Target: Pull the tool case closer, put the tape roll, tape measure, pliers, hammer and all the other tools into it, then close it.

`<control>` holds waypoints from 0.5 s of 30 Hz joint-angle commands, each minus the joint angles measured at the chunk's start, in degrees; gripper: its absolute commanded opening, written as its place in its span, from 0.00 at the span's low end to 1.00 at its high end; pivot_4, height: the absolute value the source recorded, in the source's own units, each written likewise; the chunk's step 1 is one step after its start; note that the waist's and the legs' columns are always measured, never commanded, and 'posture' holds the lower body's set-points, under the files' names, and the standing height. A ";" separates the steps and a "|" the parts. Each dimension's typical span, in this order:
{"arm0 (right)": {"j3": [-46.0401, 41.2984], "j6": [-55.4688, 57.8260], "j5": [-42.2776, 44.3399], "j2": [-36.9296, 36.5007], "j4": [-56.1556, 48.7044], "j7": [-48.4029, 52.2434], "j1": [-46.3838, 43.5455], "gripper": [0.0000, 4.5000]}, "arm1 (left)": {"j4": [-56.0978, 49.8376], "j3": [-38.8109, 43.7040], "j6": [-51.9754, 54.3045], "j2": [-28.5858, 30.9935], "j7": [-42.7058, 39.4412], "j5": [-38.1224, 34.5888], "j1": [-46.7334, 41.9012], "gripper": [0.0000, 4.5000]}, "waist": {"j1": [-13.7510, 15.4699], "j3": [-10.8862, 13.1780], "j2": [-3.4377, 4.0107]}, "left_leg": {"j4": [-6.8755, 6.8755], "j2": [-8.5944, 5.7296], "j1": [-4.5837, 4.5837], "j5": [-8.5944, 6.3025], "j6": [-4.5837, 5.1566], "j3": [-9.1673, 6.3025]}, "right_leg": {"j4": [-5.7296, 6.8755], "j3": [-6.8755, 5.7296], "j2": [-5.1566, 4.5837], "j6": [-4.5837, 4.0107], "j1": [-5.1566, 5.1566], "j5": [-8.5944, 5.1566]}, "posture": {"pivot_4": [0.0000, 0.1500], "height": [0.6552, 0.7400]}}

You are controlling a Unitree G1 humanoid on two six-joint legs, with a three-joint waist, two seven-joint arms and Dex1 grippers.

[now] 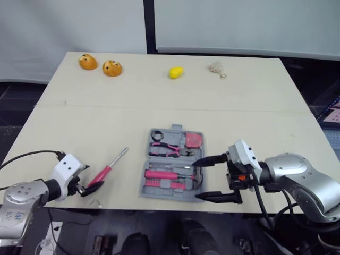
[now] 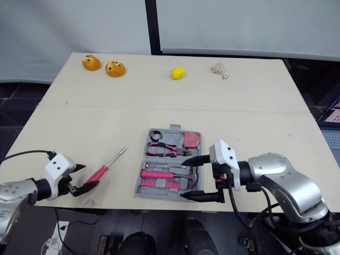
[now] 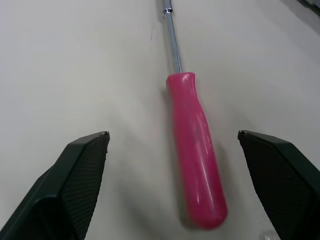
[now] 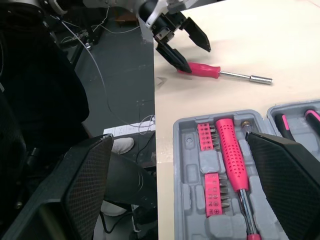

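A: Left gripper (image 1: 90, 186)?
B: Spread wide, fingers either side of the screwdriver (image 1: 106, 171) handle, no contact.
A: Right gripper (image 1: 196, 180)?
B: Spread too, at the right edge of the tool case (image 1: 172, 164), lid up, near the table (image 1: 239, 95) front.

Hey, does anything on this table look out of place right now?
The pink-handled screwdriver lies on the beige table left of the open grey plastic tool case, not in a slot; the open left gripper straddles its handle. Two orange round objects and a yellow oval object at the far edge aren't tools.
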 commanded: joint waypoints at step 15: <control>-1.66 -0.89 0.31 -0.14 -2.98 -1.32 1.43 1.00 | 8.35 -6.11 -2.46 -2.82 2.81 4.71 -8.97 0.53 | 0.06 -0.02 -0.03 | 0.05 0.02 0.03 0.00 0.00 -0.02 | 0.07 -0.02 0.00 0.01 0.00 0.00 | 1.00 1.00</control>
